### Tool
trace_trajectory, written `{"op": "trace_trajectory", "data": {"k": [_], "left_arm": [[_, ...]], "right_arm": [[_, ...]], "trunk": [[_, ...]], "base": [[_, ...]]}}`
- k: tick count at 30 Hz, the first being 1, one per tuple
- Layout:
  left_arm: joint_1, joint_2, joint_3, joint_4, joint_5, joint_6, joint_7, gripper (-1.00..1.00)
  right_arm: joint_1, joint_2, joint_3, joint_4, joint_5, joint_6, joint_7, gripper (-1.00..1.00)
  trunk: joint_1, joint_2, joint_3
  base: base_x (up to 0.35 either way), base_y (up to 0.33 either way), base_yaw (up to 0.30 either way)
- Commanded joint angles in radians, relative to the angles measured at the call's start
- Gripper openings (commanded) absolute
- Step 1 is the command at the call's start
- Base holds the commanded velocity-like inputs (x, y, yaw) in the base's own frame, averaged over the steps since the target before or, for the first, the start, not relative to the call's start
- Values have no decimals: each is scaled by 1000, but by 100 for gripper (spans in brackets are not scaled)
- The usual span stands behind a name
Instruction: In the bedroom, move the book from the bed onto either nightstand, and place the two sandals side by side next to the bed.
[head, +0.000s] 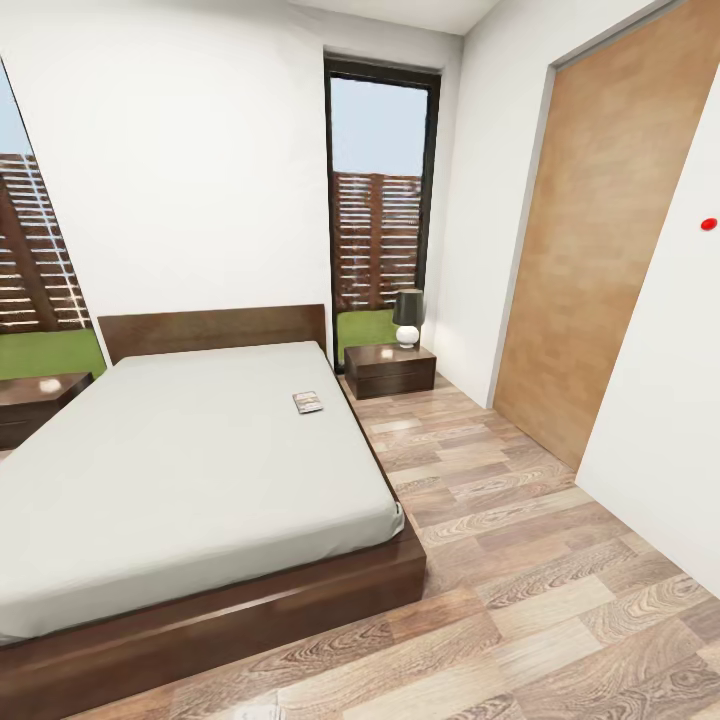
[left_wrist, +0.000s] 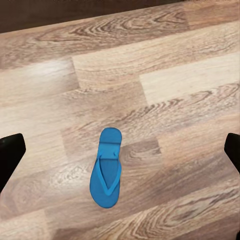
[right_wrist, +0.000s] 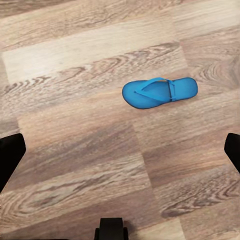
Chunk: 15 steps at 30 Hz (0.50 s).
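The book (head: 308, 402) lies flat on the pale mattress of the bed (head: 190, 460), near its right edge toward the headboard. One dark nightstand (head: 390, 370) stands right of the headboard and another nightstand (head: 35, 400) left of it. In the left wrist view a blue sandal (left_wrist: 106, 170) lies strap-up on the plank floor below my left gripper (left_wrist: 120, 152), which is open with its black fingertips (left_wrist: 10, 155) wide apart. The right wrist view has a blue sandal (right_wrist: 159, 92) on the floor beyond my right gripper (right_wrist: 120, 152), also open and holding nothing.
A lamp (head: 407, 318) with a dark shade stands on the right nightstand. A tall dark-framed window (head: 382, 190) is behind it, and a light wooden door (head: 600, 240) fills the right wall. Wood floor (head: 520, 560) runs along the bed's right side.
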Motion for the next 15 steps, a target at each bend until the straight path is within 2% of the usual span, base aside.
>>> {"op": "trace_trajectory", "data": {"k": [1,4,7,15], "left_arm": [[-1,0,-3,1,9,-4,-2,100],[-1,0,-5,1,9,-6,-2,100],[-1,0,-7,0,8,-5,-1,100],[-24,0,-7,-5,8,13,3,100]], "right_arm": [[-14,0,-1,2,1,23,1,100],[-49,3,-1,3,4,104,0,100],[-72,4,0,3,6,153,0,100],[-91,7,0,3,8,195,-1,100]], "trunk": [[0,-1,-1],[0,-1,-1],[0,-1,-1],[0,-1,-1]], "base": [[0,0,0],[0,0,0],[0,0,0],[0,0,0]]}}
